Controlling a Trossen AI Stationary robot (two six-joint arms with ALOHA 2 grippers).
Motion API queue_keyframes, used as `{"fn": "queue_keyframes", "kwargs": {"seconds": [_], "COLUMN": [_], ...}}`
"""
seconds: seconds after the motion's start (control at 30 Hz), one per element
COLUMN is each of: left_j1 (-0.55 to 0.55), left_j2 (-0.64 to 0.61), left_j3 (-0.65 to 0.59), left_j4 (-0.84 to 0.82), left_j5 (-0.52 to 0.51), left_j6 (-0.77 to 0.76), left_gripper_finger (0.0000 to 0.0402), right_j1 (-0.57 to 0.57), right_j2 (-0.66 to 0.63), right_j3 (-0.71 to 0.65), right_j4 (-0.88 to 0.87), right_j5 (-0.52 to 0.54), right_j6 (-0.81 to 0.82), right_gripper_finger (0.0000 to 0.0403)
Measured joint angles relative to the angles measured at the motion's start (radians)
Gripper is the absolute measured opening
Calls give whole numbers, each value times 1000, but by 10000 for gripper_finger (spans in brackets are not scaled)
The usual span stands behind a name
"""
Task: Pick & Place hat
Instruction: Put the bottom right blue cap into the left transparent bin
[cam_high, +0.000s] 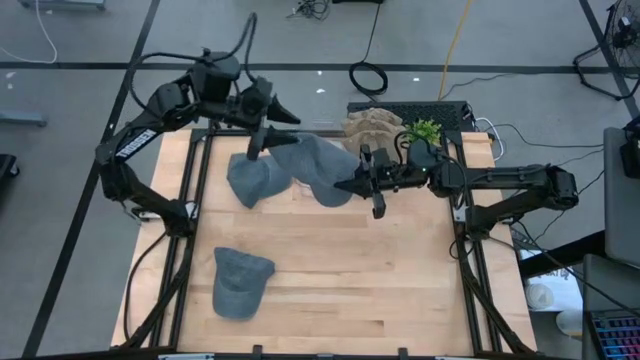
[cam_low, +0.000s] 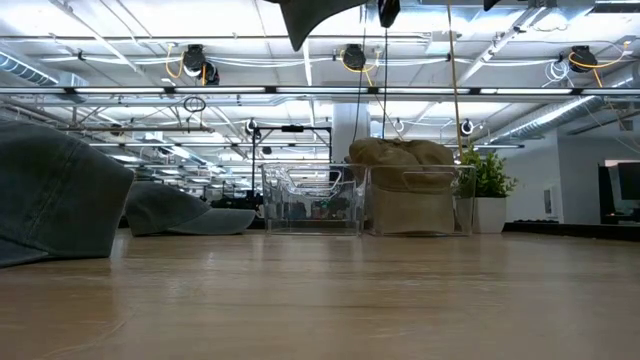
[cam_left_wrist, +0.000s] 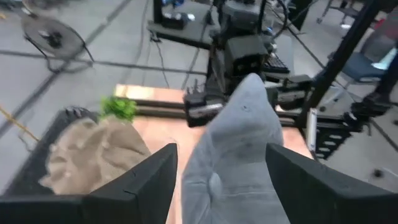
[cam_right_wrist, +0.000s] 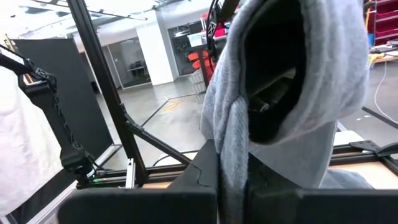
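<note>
A grey hat (cam_high: 315, 165) hangs in the air between my two grippers over the far middle of the table; the low view shows it high at the top (cam_low: 320, 15). My left gripper (cam_high: 262, 140) is at its left end and not yet shut on it, fingers wide apart. My right gripper (cam_high: 358, 185) is at its right end, shut on its edge. A second grey hat (cam_high: 252, 182) lies on the table below, toward the left. A third (cam_high: 240, 282) rests crown up near the table's near left. My left gripper (cam_left_wrist: 221, 186) is open at the hat's crown (cam_left_wrist: 239, 137), not yet gripping it with its two fingers (cam_left_wrist: 134, 186), which stand on either side of it. The crown rises in a ridge away from the fingers. The hat is lifted clear of the table. My right gripper (cam_right_wrist: 233, 186) pinches a fold of the hat's rim (cam_right_wrist: 231, 149) between its two fingers, coming level from the table's right. The hat's open hollow (cam_right_wrist: 273, 74) faces this wrist camera. The hat stands clear of the table.
A bin of tan hats (cam_high: 372, 128) and a small green plant (cam_high: 425, 130) stand at the table's far right edge. In the low view a clear bin (cam_low: 310, 200) stands beside the tan hats (cam_low: 405, 190). Bare wood (cam_high: 380, 280) lies at the near right.
</note>
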Motion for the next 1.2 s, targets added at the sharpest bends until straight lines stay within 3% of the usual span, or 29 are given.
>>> {"fn": "queue_keyframes", "kwargs": {"seconds": [0.27,0.67,0.83,1.1,1.2], "left_j1": [-30,-49,-49,-36,-21], "left_j2": [26,72,72,72,72], "left_j3": [-1,-2,-2,-2,-2], "left_j4": [-99,-78,-80,-80,-79], "left_j5": [-27,-60,-35,60,115], "left_j6": [-7,-37,-56,-85,-96], "left_gripper_finger": [255,246,189,30,21], "right_j1": [0,2,2,2,2], "right_j2": [0,0,0,0,0], "right_j3": [0,0,0,0,0], "right_j4": [3,3,3,3,3], "right_j5": [-4,-5,-2,-3,-2], "right_j6": [0,0,-3,-4,-18], "right_gripper_finger": [0,0,0,0,1]}}
